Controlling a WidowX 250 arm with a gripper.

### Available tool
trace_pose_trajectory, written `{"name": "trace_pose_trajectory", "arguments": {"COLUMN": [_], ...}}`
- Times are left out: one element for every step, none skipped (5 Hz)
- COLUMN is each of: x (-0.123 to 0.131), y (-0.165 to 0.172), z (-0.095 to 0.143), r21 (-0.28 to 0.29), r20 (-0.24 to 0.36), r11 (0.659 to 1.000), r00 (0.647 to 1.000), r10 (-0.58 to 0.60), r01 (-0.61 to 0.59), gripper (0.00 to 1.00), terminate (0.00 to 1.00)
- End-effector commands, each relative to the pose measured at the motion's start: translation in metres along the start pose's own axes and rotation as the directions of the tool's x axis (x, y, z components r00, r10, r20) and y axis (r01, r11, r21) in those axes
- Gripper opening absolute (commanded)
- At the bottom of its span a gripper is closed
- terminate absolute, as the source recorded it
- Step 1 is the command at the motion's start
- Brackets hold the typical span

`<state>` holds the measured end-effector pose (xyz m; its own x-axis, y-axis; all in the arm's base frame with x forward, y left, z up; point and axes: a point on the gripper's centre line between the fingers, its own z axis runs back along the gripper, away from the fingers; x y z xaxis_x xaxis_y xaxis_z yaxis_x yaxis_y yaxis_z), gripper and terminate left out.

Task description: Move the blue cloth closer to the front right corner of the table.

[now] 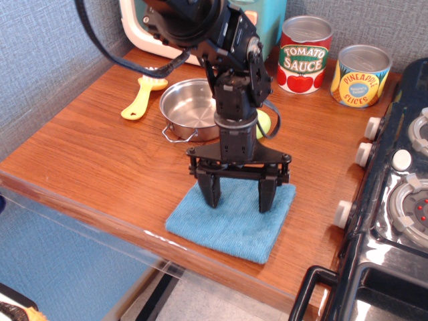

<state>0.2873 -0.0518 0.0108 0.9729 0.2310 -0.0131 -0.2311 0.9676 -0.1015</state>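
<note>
Since only one view is given: blue cloth (pixel 232 221) is seen flat near the table (pixel 100 160) front edge, beside the stove (pixel 388 221). Gripper (pixel 238 195) is spread wide above it, gripping nothing. Task is judged essentially done; retreat is left.

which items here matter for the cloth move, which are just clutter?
Job:
- blue cloth
- table, front right corner
- gripper, open above the cloth

Clutter:
- steel pot
- yellow brush
- tomato sauce can
- pineapple can
- toy stove
</note>
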Motion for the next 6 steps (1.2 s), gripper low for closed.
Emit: {"name": "trace_pose_trajectory", "arguments": {"x": [0.007, 0.018, 0.024, 0.025, 0.03, 0.032], "y": [-0.016, -0.013, -0.01, -0.003, 0.015, 0.032], "z": [0.083, 0.117, 0.112, 0.097, 0.08, 0.074], "r21": [-0.119, -0.123, -0.048, 0.044, 0.133, 0.103], "r20": [0.151, 0.167, 0.149, 0.161, 0.179, 0.19], "r11": [0.976, 0.975, 0.976, 0.955, 0.929, 0.954], "r00": [0.975, 0.972, 0.968, 0.941, 0.913, 0.936], "r10": [-0.164, -0.163, -0.202, -0.297, -0.366, -0.296], "r01": [0.183, 0.184, 0.212, 0.294, 0.346, 0.281], "gripper": [1.0, 1.0, 1.0, 1.0, 1.0, 1.0], "terminate": [0.0, 0.0, 0.0, 0.0, 0.0, 0.0]}}
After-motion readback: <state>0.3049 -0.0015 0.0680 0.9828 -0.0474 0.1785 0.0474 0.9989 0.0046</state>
